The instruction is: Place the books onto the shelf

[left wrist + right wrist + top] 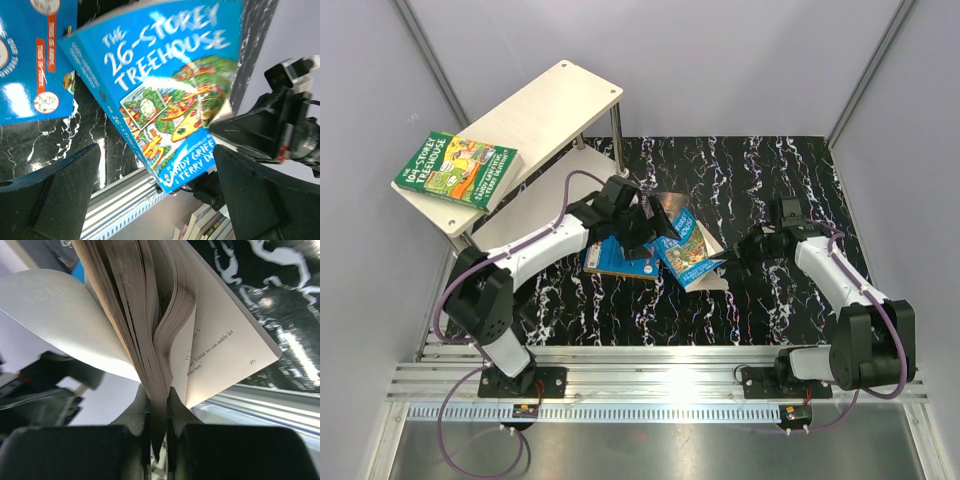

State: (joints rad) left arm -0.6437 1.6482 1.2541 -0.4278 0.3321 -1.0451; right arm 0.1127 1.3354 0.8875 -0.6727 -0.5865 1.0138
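A green book (455, 170) lies on the left end of the pale wooden shelf (545, 105). At mid-table my left gripper (642, 228) hangs open over a cluster of books. A blue "26-Storey Treehouse" book (165, 85) is tilted up off the mat, its lower corner between my spread left fingers (55, 192). My right gripper (157, 395) is shut on a bunch of that book's pages (150, 330), which fan open. A second blue book (615, 258) lies flat beside it, and a dark book (667, 205) lies behind.
A black marbled mat (770, 180) covers the table. An aluminium rail (650, 385) runs along the near edge by the arm bases. Grey walls close in the back and sides. The shelf's metal leg (617, 135) stands near my left arm.
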